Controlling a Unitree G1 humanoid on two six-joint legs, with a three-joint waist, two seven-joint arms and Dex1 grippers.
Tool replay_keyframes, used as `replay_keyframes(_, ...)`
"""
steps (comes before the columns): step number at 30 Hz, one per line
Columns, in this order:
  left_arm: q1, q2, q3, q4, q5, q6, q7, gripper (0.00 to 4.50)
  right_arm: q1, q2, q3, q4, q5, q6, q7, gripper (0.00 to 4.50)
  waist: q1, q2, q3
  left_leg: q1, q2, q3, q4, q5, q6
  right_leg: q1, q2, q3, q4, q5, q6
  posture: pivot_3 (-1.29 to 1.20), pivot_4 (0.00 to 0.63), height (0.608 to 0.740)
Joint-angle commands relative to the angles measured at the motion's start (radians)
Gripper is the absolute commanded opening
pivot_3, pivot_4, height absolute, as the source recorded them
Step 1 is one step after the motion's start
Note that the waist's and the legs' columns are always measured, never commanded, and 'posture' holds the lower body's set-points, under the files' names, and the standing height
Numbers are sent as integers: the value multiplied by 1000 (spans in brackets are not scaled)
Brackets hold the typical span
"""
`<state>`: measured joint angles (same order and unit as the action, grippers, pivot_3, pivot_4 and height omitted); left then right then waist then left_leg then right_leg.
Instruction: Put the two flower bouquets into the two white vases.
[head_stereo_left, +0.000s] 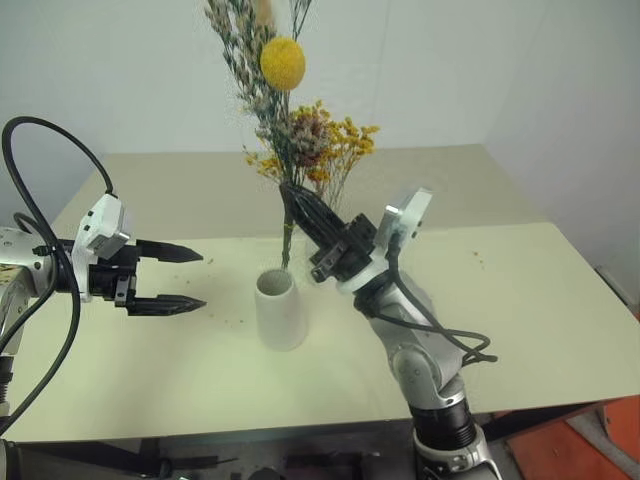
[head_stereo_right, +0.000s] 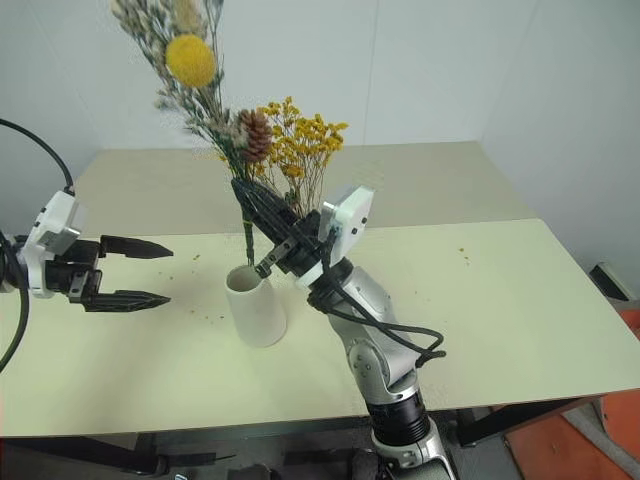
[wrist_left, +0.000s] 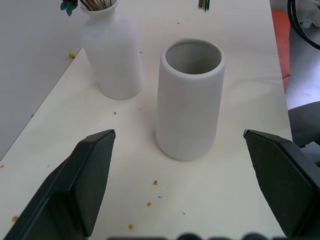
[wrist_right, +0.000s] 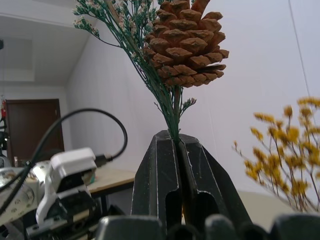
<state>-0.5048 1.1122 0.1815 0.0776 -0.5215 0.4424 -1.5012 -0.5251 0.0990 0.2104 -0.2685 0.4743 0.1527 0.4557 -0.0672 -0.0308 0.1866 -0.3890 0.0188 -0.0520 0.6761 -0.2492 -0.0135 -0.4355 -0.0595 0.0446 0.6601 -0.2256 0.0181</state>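
Left gripper (head_stereo_left: 195, 279) gaping wide, empty, beside the tapered matte vase (head_stereo_left: 278, 308) on the table (head_stereo_left: 540, 300). Right gripper (head_stereo_right: 247, 196) pinched tight on thin stems of the grey-green bunch (head_stereo_right: 195, 75), just above that wide mouth – stiff tips could catch the rim, tipping it. Behind, yellow-orange spray (head_stereo_right: 300, 140) already in the bottle vase (wrist_left: 112, 55) – brittle, shedding crumbs

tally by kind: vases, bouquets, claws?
White vases: 2 (wide-mouth vase, bottle vase)
Bouquets: 2 (grey-green bunch in right claw, yellow-orange spray in the bottle vase)
Claws: 2 (left claw open)
Total: 6
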Motion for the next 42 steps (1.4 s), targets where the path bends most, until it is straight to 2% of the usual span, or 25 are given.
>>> replay_keyframes(1, -2, 12, 22, -14, -3, -13, 3, 4500, -5, 54, 26, 36, -14, -71, 18, 12, 0, 0, 0, 0, 0, 0, 0, 0, 0, 0, 0, 0, 0, 0, 0, 0, 150, 740)
replay_keyframes(8, 11, 5, 32, -28, -11, -12, 9, 4500, -2, 49, 56, 129, -32, -136, 54, 12, -2, 0, 0, 0, 0, 0, 0, 0, 0, -1, 0, 0, 0, 0, 0, 0, 150, 740)
replay_keyframes(17, 34, 10, 54, -36, -16, -18, 10, 4500, 49, 58, 94, 149, -14, -129, 95, 12, -1, 0, 0, 0, 0, 0, 0, 0, 0, -1, 0, 0, 0, 0, 0, 0, 150, 740)
replay_keyframes(20, 31, 5, 53, -38, -18, -18, 12, 4500, 54, 56, 91, 158, -18, -139, 99, 737, -1, 0, 0, 0, 0, 0, 0, 0, 0, -1, 0, 0, 1, 0, 0, 0, 150, 740)
replay_keyframes(23, 26, 1, 47, -34, -15, -22, 13, 4500, 60, 43, 95, 147, -26, -143, 108, 1663, -1, 0, 0, 0, 0, 0, 0, 0, 0, -1, 0, 0, 1, 0, 0, 0, 150, 740)
replay_keyframes(31, -18, -30, 11, -1, 5, -45, 15, 4500, 111, 2, 75, 80, -35, -121, 98, 4338, 0, 0, 0, 0, 0, 0, 0, 0, 0, -1, 0, 0, 1, 0, 0, 0, 150, 740)
replay_keyframes(32, -23, -35, 7, 3, 7, -48, 16, 4500, 123, -10, 72, 67, -38, -118, 99, 4484, 0, 0, 0, 0, 0, 0, 0, 0, 0, -1, 0, 0, 1, 0, 0, 0, 150, 740)
replay_keyframes(42, -45, -63, -28, 31, 25, -78, 8, 4500, 278, -159, 43, -105, -29, -63, 98, 4484, 1, 0, 0, 0, 0, 0, 0, 0, 0, 0, 0, 0, 1, 0, 0, 0, 150, 740)
